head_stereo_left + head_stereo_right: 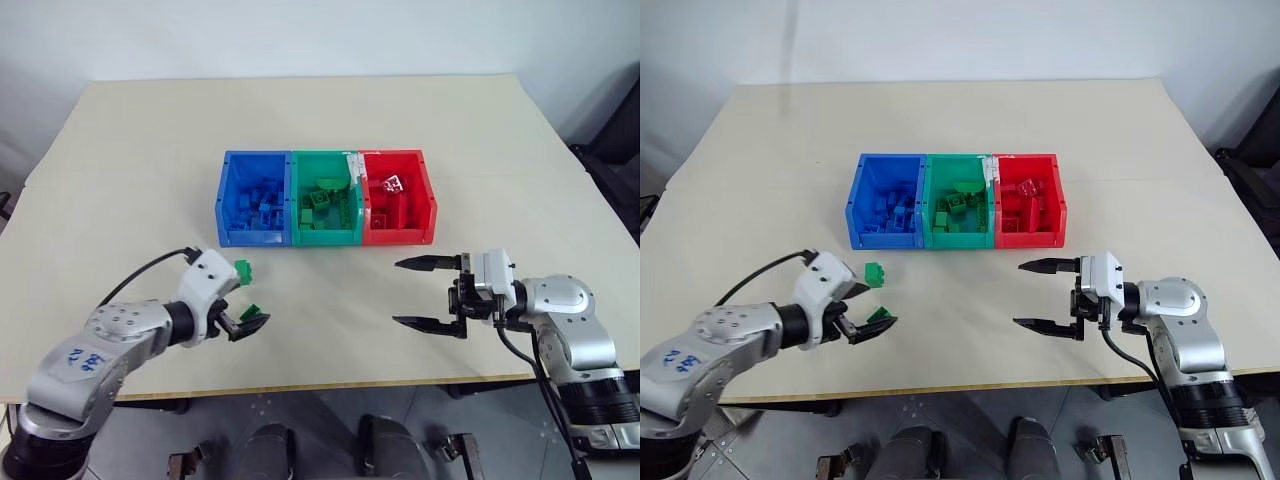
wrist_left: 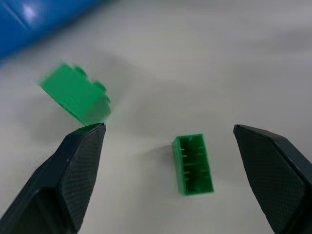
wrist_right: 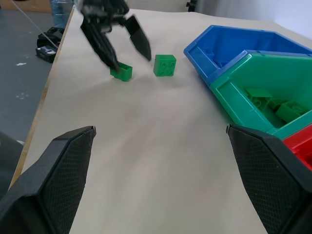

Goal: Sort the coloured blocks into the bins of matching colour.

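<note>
Two green blocks lie on the table in front of the blue bin. One green block lies hollow side up between the fingers of my left gripper, which is open and not touching it. The other green block lies on its side, studs facing right, just beyond that gripper. The green bin and the red bin continue the row, and each bin holds several blocks of its own colour. My right gripper hovers open and empty in front of the red bin, pointing left.
The bins stand mid-table on a beige table, with bare surface around them. The table's front edge runs just under both arms. Dark equipment stands past the right edge.
</note>
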You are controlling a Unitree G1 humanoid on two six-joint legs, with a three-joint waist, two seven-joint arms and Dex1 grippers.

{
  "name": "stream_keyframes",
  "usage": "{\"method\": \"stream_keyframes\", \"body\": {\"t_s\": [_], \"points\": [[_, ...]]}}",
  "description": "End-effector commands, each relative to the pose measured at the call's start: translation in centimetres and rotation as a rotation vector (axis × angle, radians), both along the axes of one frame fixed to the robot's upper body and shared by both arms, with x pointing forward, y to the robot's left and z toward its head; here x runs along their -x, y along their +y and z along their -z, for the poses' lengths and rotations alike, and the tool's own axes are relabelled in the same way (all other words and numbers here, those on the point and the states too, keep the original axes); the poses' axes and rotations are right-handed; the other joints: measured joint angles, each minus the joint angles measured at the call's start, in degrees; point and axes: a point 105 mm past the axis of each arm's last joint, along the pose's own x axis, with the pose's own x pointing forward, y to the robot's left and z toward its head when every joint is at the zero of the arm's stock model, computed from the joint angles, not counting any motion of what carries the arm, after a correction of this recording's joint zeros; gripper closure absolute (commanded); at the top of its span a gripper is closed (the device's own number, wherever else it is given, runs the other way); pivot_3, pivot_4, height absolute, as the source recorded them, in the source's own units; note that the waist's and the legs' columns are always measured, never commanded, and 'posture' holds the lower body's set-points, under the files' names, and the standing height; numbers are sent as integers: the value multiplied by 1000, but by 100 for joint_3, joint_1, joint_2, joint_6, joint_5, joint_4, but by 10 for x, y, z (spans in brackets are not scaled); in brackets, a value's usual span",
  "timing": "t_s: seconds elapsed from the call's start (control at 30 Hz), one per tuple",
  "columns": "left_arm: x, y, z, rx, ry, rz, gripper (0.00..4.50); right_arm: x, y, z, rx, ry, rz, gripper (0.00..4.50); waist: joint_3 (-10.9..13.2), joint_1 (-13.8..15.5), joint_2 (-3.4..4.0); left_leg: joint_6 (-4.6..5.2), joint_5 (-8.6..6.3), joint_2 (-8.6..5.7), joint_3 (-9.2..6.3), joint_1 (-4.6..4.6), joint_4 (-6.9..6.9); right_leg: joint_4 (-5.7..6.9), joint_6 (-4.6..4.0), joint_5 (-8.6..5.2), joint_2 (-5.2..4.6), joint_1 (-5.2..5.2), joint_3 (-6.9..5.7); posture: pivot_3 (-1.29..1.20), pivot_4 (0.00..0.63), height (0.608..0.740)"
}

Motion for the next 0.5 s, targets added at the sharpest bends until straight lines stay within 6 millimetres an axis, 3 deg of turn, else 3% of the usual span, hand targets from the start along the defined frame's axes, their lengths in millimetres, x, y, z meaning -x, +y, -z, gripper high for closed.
{"method": "stream_keyframes", "body": {"t_s": [0.03,0.1,0.33,0.5], "points": [[1,-4,0,-57,-13,11,29,5,-4,-10,-10,-38,19,0,0,2,0,0,0,0,0,0,0,-1,0,0,0,0,0,0,150,740],[0,-6,2,-57,-7,11,29,6,-5,-10,-10,-36,25,0,0,3,0,-1,0,0,0,2,2,-1,0,0,0,2,1,0,150,740],[1,-7,13,-106,18,54,2239,14,-5,-6,-6,-26,23,0,0,44,1,-1,0,-1,-1,3,2,-5,-1,0,0,5,1,0,150,740],[-11,-17,-1,-25,-72,111,3795,15,-7,-6,-23,-37,62,0,0,114,1,-1,0,-1,-1,3,4,-6,0,0,0,6,0,0,150,740]]}}
